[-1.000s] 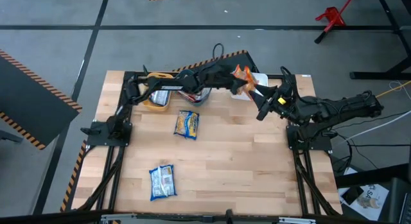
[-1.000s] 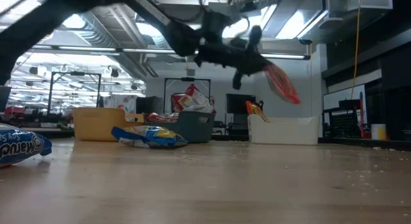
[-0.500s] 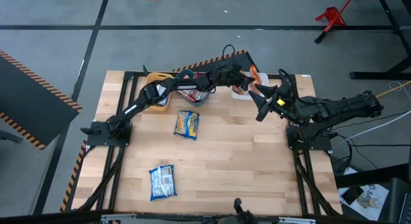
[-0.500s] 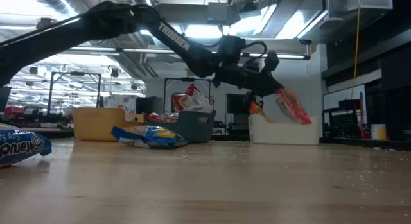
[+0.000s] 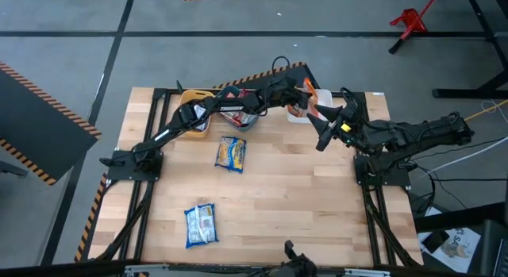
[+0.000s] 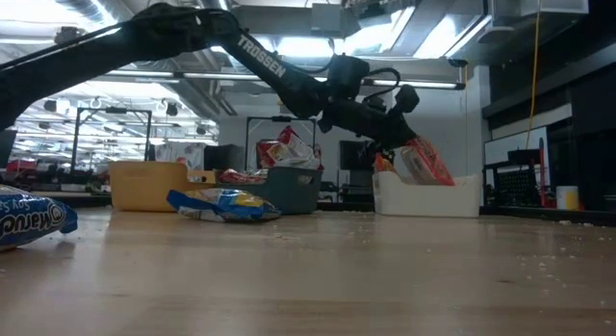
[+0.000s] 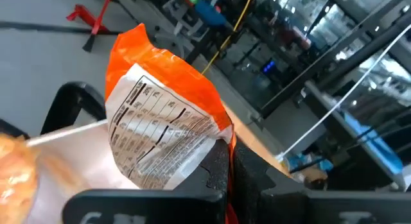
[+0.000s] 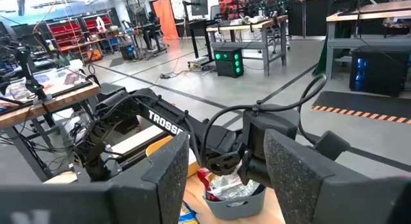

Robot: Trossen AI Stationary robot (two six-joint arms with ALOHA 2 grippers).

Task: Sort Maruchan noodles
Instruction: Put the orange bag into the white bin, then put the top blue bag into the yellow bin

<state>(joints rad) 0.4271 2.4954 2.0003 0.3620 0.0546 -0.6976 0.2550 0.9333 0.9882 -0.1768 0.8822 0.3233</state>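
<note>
Low view: left gripper (image 6: pixel 399 134) clamped shut on an orange-yellow packet (image 6: pixel 422 163), hanging tilted just over the white bin (image 6: pixel 428 195) at the table's far edge. Best lowered a touch more, squared over the opening, then released — no drop from height, or the packet may catch the rim. Right gripper (image 5: pixel 321 134) parked beside the bin, fingers half apart, empty. One blue-white packet and one blue-yellow packet lying out on the table, well apart. Hard to make out: the bin's contents, mostly hidden behind its wall — and how much of the packet has crossed the rim.
</note>
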